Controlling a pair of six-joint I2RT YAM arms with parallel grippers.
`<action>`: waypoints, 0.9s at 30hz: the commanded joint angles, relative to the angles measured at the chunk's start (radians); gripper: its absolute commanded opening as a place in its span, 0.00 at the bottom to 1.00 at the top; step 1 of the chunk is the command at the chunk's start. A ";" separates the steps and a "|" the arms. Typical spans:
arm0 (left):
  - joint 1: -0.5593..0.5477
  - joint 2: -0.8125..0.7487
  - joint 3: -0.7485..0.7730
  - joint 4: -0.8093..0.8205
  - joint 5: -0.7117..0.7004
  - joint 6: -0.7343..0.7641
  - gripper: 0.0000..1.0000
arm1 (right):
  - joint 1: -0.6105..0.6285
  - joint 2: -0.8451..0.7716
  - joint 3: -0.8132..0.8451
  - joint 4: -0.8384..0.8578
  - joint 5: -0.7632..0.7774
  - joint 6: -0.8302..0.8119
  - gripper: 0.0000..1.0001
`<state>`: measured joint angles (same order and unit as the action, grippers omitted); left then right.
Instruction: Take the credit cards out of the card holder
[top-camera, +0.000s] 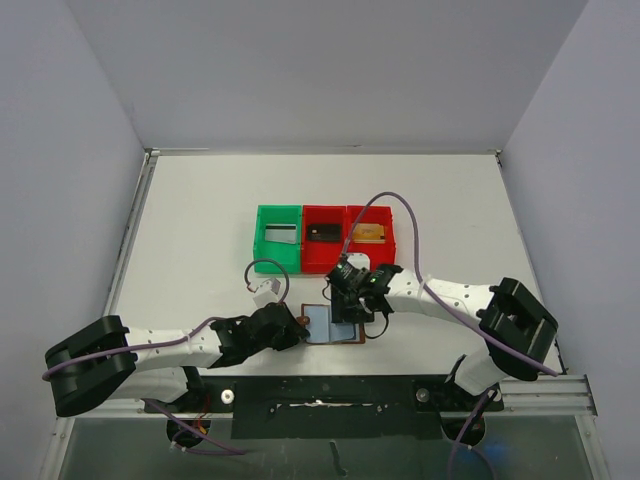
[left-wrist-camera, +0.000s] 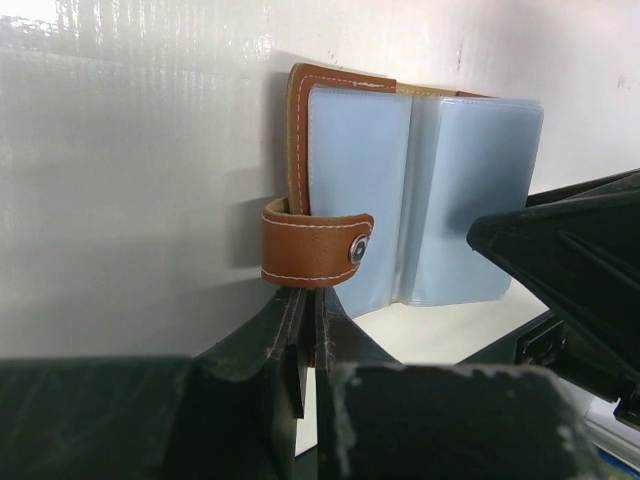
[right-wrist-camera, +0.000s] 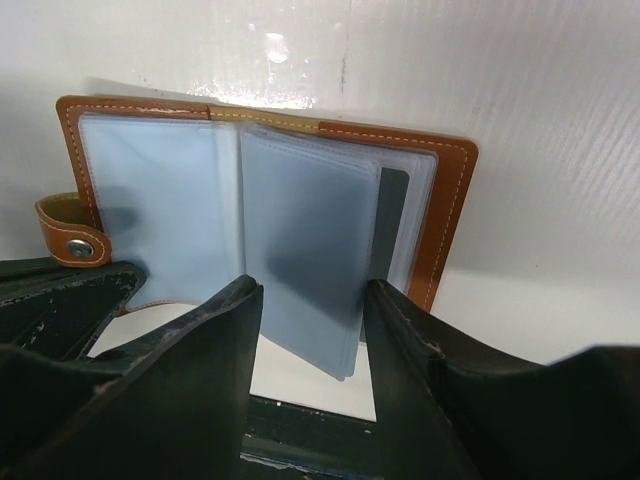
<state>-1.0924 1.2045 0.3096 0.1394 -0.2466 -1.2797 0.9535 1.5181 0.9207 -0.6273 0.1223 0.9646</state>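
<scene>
1. The white surface (top-camera: 200, 300) carries everything, boxed in by pale walls.
2. Both arms reach inward from the near edge. My left arm (top-camera: 150, 350) comes in low from the left, and my right arm (top-camera: 450, 298) angles in from the right.
3. Three bins sit in a row mid-surface: a green bin (top-camera: 262, 250), then two red bins (top-camera: 322, 258) touching it. Each has something flat inside, but it's too small for me to tell what.
4. The holder (top-camera: 322, 325) lies open on the surface near the front edge, just in front of the bins and between the two claws. Brown leather rim, pale blue panels facing up.
5. The left claw (left-wrist-camera: 308, 300) is at the holder's left edge with its fingers together. The tips meet right at the strap's lower edge. I can't tell if they've actually pinched it.
6. The right claw (right-wrist-camera: 310, 300) is over the holder's right half, fingers apart, one on each side of a loose sleeve.
7. That clear sleeve (right-wrist-camera: 300, 200) sticks up from the spine.
8. The strap (left-wrist-camera: 315, 248) is a brown tab with a metal snap, curled over on the left side.
9. A dark grey card (right-wrist-camera: 393, 215) peeks out behind the sleeves on the right, tucked inside the holder.
</scene>
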 joint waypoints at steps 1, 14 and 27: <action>-0.009 -0.005 0.028 0.037 0.008 0.001 0.00 | 0.016 -0.014 0.058 -0.033 0.053 -0.004 0.46; -0.009 -0.006 0.029 0.035 0.009 0.001 0.00 | -0.007 -0.050 -0.025 0.210 -0.146 -0.020 0.10; -0.009 -0.003 0.031 0.037 0.010 0.001 0.00 | -0.123 -0.110 -0.197 0.514 -0.421 0.037 0.22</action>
<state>-1.0927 1.2045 0.3096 0.1394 -0.2462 -1.2793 0.8364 1.4342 0.7219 -0.2584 -0.1928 0.9794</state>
